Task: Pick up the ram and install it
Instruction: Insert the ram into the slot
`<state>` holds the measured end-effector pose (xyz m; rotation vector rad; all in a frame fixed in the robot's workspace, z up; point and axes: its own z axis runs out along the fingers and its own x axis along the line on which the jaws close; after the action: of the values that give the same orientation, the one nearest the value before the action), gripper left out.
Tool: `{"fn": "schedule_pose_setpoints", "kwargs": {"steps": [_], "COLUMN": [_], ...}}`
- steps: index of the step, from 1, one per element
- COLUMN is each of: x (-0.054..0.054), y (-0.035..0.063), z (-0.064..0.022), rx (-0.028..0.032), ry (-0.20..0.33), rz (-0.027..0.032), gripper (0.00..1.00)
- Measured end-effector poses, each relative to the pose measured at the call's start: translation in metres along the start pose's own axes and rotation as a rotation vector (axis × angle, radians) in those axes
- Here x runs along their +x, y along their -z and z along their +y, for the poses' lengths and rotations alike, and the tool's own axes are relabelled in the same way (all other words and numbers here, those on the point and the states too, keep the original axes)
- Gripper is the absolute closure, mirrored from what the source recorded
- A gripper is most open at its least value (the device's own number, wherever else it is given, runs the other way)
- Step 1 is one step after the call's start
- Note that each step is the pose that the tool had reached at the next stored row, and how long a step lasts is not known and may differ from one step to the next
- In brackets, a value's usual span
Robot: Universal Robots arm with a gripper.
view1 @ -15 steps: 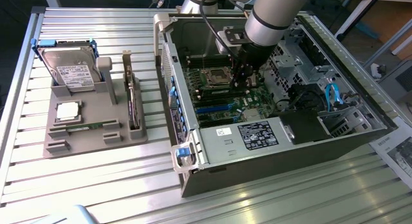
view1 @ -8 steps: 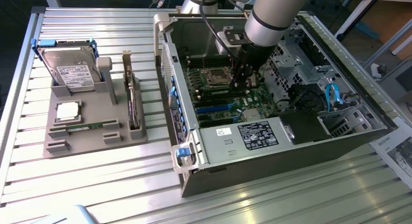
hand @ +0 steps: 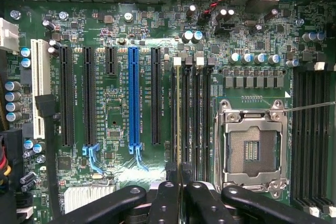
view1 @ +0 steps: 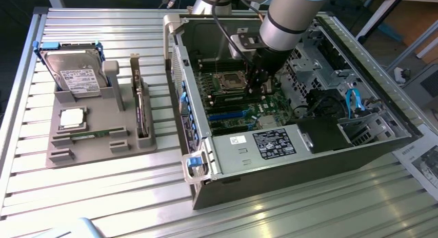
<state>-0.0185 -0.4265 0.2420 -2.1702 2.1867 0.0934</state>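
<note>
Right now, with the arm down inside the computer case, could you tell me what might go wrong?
1. The gripper holds the ram edge-on over the narrow memory slots; slightly off line, it could jam or seat crooked when pressed.
2. The open CPU socket lies right beside the gripper; a sideways slip could strike its exposed contacts.

arm (view1: 291, 15): silver-grey tube, black band | cable (view1: 217, 27): black | tool (hand: 179, 174): black, screw-studded

I see an open computer case (view1: 274, 163) on the slatted bench (view1: 102, 197), and a hard drive (view1: 77, 74) upright in a grey holder (view1: 96, 151) beside it.
</note>
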Motion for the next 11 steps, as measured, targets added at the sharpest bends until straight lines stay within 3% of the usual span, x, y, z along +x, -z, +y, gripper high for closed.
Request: {"fn": "schedule_pose_setpoints", "kwargs": {"steps": [11], "x": [0.0], "y": [-0.0005], "z": [-0.0007], "rx": [0.0002], "ry": [-0.002], "rz": [-0.0002], "gripper": [0.88]}}
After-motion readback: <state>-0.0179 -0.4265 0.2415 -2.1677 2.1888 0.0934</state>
